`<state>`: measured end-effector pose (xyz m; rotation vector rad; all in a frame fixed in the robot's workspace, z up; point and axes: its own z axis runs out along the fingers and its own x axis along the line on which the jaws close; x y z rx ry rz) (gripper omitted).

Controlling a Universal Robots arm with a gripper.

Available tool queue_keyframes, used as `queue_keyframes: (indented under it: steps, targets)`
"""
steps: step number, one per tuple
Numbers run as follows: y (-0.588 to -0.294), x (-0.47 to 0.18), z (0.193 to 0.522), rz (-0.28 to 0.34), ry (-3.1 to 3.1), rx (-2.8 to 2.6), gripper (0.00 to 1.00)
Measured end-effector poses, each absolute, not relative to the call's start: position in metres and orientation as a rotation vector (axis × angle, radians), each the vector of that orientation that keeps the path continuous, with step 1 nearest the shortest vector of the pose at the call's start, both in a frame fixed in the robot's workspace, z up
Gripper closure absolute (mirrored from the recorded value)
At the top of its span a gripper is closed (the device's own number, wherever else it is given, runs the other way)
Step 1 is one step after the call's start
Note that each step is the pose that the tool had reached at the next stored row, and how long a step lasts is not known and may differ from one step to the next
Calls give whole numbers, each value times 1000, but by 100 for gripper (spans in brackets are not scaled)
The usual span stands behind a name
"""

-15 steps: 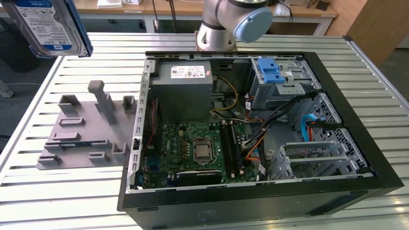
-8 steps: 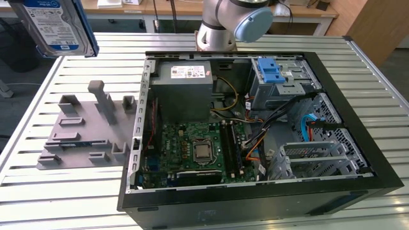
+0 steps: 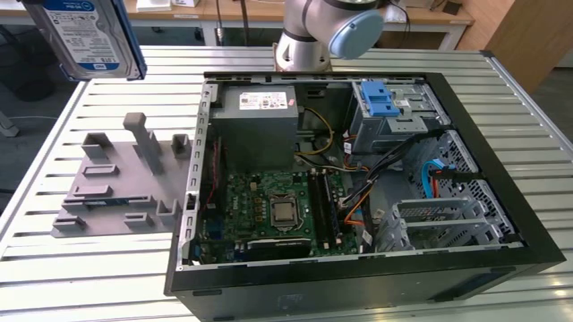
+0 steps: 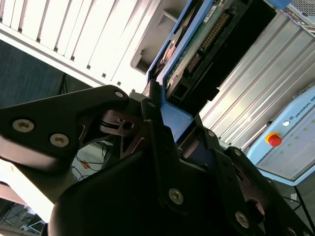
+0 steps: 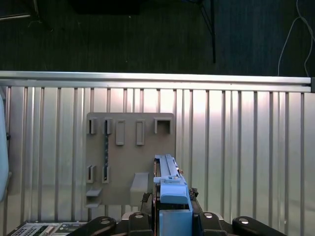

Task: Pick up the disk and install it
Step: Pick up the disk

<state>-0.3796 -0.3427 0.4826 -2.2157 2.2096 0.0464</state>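
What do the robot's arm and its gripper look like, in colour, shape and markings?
The arm is a silver-grey tube with rounded joints; one joint has a light blue cap. The gripper is matte black, built of flat linkage plates joined by round silver screws.

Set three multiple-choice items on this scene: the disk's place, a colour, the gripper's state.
1. The disk is: A in the case; B held aloft; C on the table.
2. Its carrier frame is: A red; B green; C blue.
3. The gripper is: A shut on the disk; B open; C shut empty.
Key: B, the exterior view shows it raised; C, a blue edge shows in both wrist views; A, it clamps the frame in the second wrist view.
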Motion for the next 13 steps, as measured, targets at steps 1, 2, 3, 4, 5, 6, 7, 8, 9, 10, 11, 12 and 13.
queue_keyframes:
  steps: [1, 2, 3, 4, 5, 6, 7, 8, 9, 10, 11, 12, 13]
  targets:
    - [-343, -378, 483, 46, 2210, -2216, 64]
    - [-343, -377, 483, 46, 2210, -2216, 64]
    - [-343, -376, 483, 46, 2210, -2216, 64]
    - [-343, -374, 483, 46, 2210, -2216, 64]
    - [-343, -373, 483, 46, 2210, -2216, 64]
    - [-343, -372, 483, 46, 2209, -2216, 64]
    - [-343, -371, 483, 46, 2210, -2216, 64]
    - [-343, -370, 483, 46, 2210, -2216, 64]
    - [-343, -369, 483, 46, 2210, -2216, 64]
    - [-343, -369, 483, 46, 2210, -2216, 64]
    - [-343, -368, 483, 46, 2210, -2216, 64]
    - [-343, -367, 483, 46, 2210, -2216, 64]
    - [-343, -366, 483, 46, 2209, -2216, 64]
